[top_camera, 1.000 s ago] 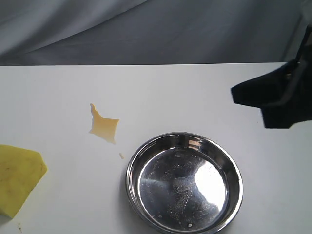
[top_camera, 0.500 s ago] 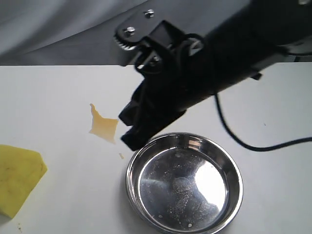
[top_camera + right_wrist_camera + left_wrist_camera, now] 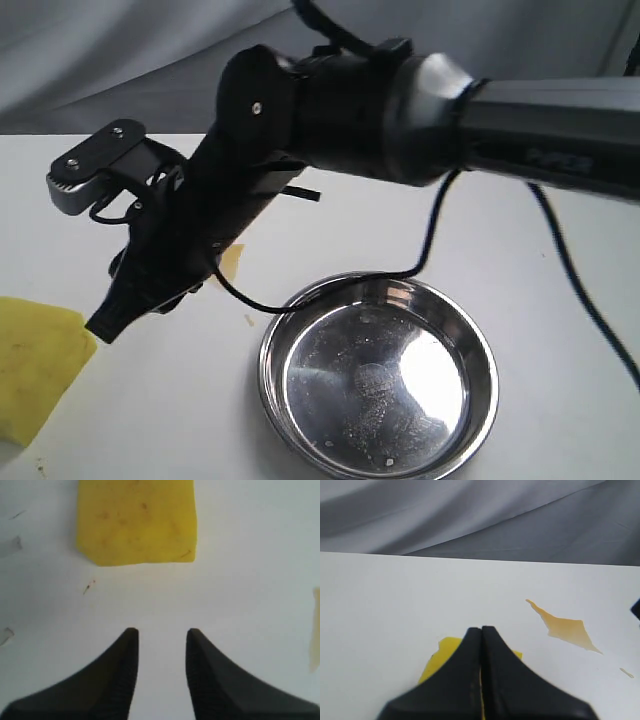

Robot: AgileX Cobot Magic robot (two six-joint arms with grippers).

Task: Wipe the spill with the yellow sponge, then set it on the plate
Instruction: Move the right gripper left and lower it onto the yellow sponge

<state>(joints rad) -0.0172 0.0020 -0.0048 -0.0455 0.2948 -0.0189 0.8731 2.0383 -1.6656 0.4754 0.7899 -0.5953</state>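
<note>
Right tool [image 3: 161, 632], parted, near yellow sponge [image 3: 136, 520]

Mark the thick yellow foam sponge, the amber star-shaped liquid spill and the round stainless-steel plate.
yellow sponge [image 3: 135, 520]: right wrist view, middle of its top face.
spill [image 3: 568, 630]: left wrist view, centre of the puddle.
plate [image 3: 375, 385]: exterior view, bare flat bottom.

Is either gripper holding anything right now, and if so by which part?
Nothing is held. The right gripper is open, short of the yellow sponge; the left gripper is shut on nothing.

White table [image 3: 350, 240] bears yellow sponge [image 3: 35, 370], spill [image 3: 567, 630] (amber) — plate [image 3: 270, 370].
</note>
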